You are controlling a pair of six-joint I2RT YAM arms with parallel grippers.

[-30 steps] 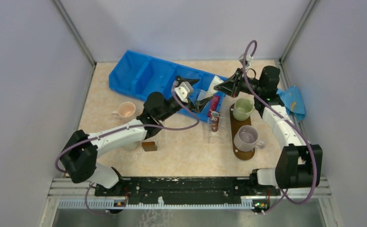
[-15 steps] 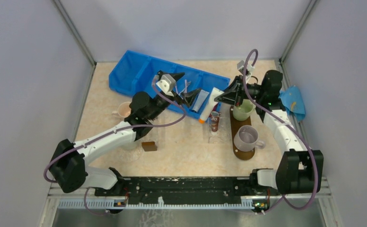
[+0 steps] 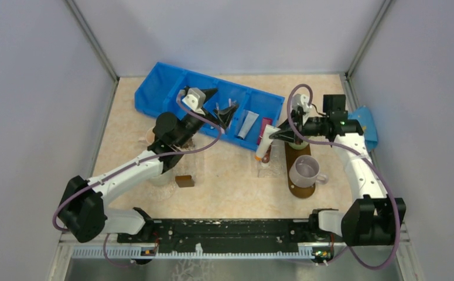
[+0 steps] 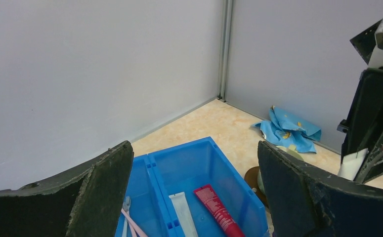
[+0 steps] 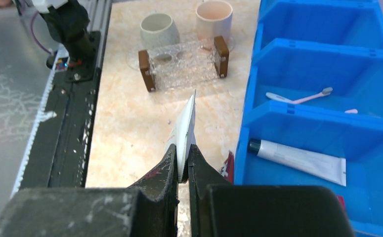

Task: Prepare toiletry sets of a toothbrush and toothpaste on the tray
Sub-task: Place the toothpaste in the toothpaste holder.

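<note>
We note the right gripper (image 5: 181, 148) clamped on the flat end of a white tube (image 5: 186, 121), with the rest of the tube sticking out free past the fingertips. From overhead the tube is at the bin-side edge of the clear tray, partly above it. The left gripper (image 4: 194, 155) hangs over the bin (image 3: 154, 96), fingers wide apart and empty. Below it lie a toothbrush (image 4: 130, 221), a second white tube (image 4: 183, 217) and a red tube (image 4: 218, 210). Risks as we judge them: the pinch is thin and at the very end, so a quick swing toward the tray could let the tube pivot or slip and drop short onto the table. A brown tube lies on the tray and the held tube covers part of it, so we cannot tell how much bare tray is left. A low approach may bump the brown tube or leave the white one half off the edge. The grippers are near each other at the bin's right end and could clash if both move there. The toothbrush lies thin and flat in a walled compartment, so a grab may close on nothing or jam against the wall.
</note>
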